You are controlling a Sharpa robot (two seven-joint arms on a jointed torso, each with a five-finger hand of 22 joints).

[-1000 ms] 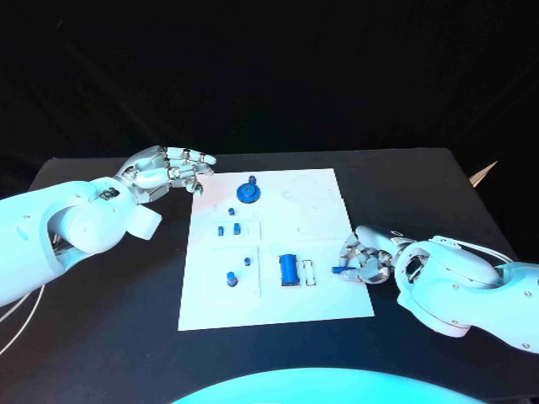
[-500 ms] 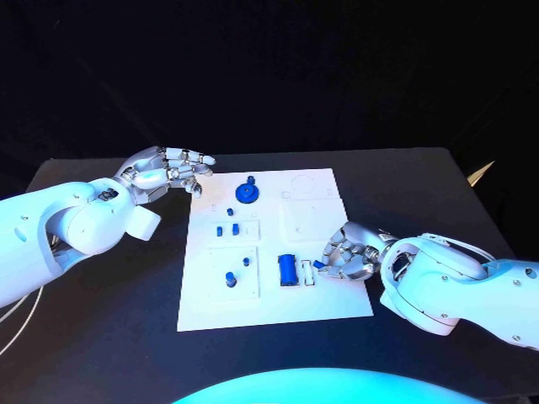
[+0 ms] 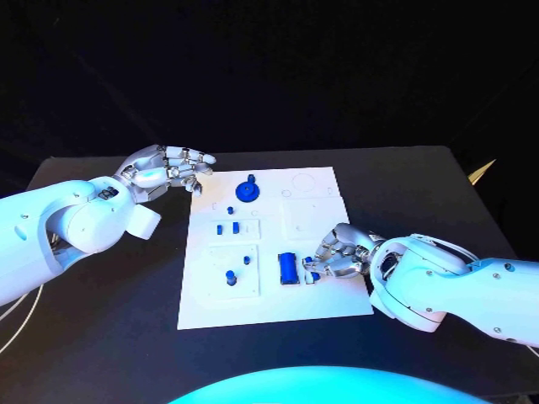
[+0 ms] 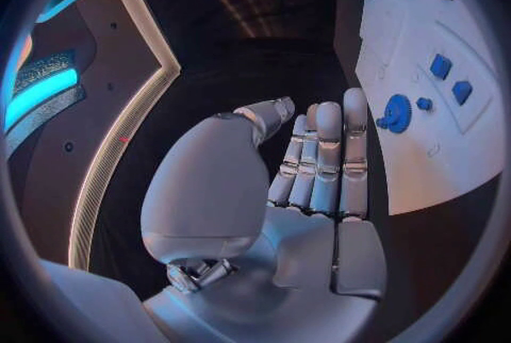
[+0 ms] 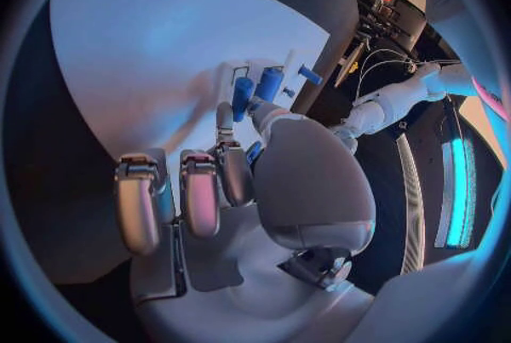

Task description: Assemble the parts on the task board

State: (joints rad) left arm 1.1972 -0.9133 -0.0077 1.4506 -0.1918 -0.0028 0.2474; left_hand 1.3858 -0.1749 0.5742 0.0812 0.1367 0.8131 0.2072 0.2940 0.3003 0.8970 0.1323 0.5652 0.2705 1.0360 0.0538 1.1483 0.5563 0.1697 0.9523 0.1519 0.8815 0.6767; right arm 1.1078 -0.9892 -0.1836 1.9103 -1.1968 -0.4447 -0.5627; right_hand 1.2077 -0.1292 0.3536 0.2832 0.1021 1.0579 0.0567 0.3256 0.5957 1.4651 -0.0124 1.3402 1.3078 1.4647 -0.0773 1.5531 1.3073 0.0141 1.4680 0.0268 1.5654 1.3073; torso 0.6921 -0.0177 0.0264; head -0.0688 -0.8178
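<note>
Parts are what matter here, and the one in play is a small blue part (image 3: pixel 308 268) that the right hand (image 3: pixel 340 252) appears to pinch at its fingertips, just beside the blue cylinder (image 3: pixel 288 268) lying in its recess low on the task board (image 3: pixel 324 307), the white plate in the middle of the black table (image 3: pixel 428 181). In the right wrist view the piece (image 5: pixel 254 153) is mostly hidden behind the thumb, so the grip itself is a judgement rather than a certainty. The likeliest failure, as I read it, is a slip: the piece is small, held only by the fingertips, and could tilt or drop as it nears its narrow slot beside the cylinder. A second risk is that the fingers brush the cylinder and roll it out of its recess, since the hand works right against it. Counting on the board in the head view: one gear (image 3: pixel 249 194) with a small knob above it near the far edge, one tiny piece below the gear, two small pegs (image 3: pixel 228 228) in the middle panel, two more pieces (image 3: pixel 231 278) in the lower left panel, one cylinder, and the one held piece. The left hand (image 3: pixel 167 172) rests off the board's far left corner, fingers loosely curled and holding nothing.
</note>
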